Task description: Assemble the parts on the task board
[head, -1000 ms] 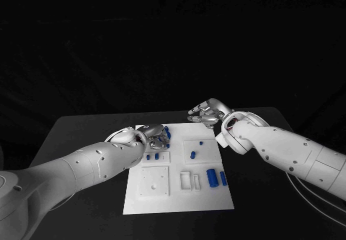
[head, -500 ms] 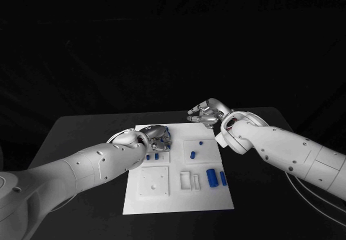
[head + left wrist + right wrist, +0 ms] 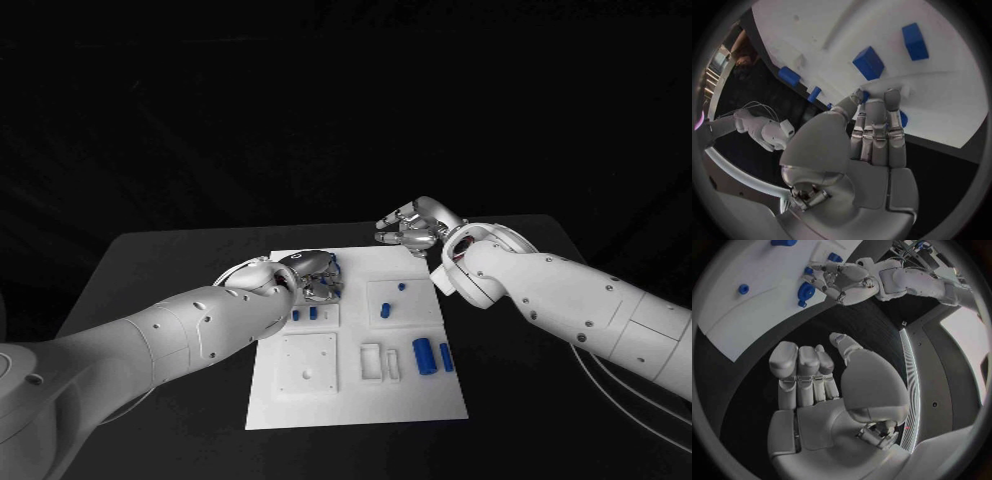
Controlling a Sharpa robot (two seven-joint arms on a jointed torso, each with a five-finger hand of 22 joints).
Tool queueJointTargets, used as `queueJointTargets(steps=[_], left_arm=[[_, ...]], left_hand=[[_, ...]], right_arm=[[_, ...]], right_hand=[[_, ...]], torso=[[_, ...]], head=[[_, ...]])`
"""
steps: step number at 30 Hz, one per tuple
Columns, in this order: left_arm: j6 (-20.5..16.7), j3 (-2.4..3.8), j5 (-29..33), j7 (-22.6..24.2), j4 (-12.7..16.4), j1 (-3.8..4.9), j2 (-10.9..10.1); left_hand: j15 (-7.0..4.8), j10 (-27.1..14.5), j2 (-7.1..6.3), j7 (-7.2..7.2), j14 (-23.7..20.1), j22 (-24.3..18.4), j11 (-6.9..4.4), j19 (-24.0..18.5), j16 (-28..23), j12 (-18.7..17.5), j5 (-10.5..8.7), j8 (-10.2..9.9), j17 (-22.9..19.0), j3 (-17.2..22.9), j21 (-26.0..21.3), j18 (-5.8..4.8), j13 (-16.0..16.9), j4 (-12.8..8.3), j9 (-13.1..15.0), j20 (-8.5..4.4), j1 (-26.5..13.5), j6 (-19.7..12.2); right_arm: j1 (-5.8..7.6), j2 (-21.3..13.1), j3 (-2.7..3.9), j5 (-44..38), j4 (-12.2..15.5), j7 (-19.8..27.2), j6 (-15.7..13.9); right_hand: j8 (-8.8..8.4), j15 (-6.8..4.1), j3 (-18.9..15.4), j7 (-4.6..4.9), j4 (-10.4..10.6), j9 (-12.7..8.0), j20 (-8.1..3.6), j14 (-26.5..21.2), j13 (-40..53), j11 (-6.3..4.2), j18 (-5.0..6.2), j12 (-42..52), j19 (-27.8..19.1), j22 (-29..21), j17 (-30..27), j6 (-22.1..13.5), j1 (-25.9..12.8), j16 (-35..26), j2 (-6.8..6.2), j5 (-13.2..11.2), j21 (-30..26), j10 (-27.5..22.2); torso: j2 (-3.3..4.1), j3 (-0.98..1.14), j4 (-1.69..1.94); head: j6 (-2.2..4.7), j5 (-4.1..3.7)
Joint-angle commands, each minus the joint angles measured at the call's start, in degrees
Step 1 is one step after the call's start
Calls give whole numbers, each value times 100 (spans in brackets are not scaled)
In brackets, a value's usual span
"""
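Head view: assembly looks early, with most parts loose.
You have the task board (image 3: 361,400) mid-table; your left hand (image 3: 312,277) is down at its far left corner, fingers pressed together around a blue part (image 3: 901,119). Your right hand (image 3: 411,226) hovers off the far edge, fingers curled, empty. Blue cylinders (image 3: 423,354) lie unplaced.
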Motion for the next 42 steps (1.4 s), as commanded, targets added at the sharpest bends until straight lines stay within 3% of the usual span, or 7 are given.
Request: queueJointTargets(steps=[1, 15, 23, 33, 42], left_arm=[[283, -23, 8, -94, -25, -41, 12], [267, -25, -15, -41, -59, -46, 56], [152, -25, -15, -21, -72, -47, 44], [-182, -20, 194, 60, -30, -49, -48], [-518, 84, 897, 180, 119, -49, -195]], left_hand=[[-12, 78, 30, -7, 26, 110, 0, -36, 22, -8, 3, -18, 0, 33, 39, 5, 11, -1, -4, -3, 42, 77], [-126, 504, 268, -115, 101, 109, -152, -32, 7, -11, 34, -13, -4, -128, 160, -81, 18, -61, 7, -116, 151, 549], [-135, 502, 331, -114, 115, 103, -154, -44, -14, -12, 58, -19, 0, -187, 194, -104, 18, -127, 3, -138, 137, 557], [-118, 417, 316, -96, 138, 98, -124, -37, -45, -14, 88, -19, -7, -95, 204, -72, 15, -190, 1, -118, 85, 491], [-123, 417, 303, -95, 187, 97, -124, -9, -65, -12, 87, -15, -14, -29, 214, -59, 16, -217, 4, -119, 66, 501]], right_arm=[[2, 1, 4, -16, 11, 25, 36], [2, 13, 4, -16, 7, 28, 42], [2, 7, 4, -16, 9, 28, 43], [2, 1, 4, -16, 7, 34, 39], [2, -44, 5, -15, 2, 29, 41]], right_hand=[[-30, 3, 23, 2, -26, -8, 11, 23, -5, -3, 102, -5, 374, 459, -1, -13, -43, -17, -2, 17, -9, -18], [-30, 1, 41, -4, -34, -7, 9, 32, -7, -6, 101, 13, 374, 456, 29, 11, -60, -4, 5, 19, 20, -12], [-30, 1, 41, -4, -34, -7, 9, 32, -7, -6, 101, 13, 374, 456, 29, 11, -60, -4, 5, 19, 20, -12], [-30, 0, 41, -7, -30, -7, 8, 35, 2, -9, 98, 27, 375, 460, 35, 25, -61, 1, 5, 18, 35, -3], [-31, -1, 43, -8, -26, -7, 7, 34, -4, -9, 97, 20, 375, 458, 32, 27, -64, -8, 5, 19, 36, -5]], torso=[[2, 0, 7], [3, -2, 4], [3, 1, 5], [4, -2, 4], [-5, -11, 25]], head=[[-1, -3], [-15, -1], [-11, -4], [2, 16], [-3, 2]])
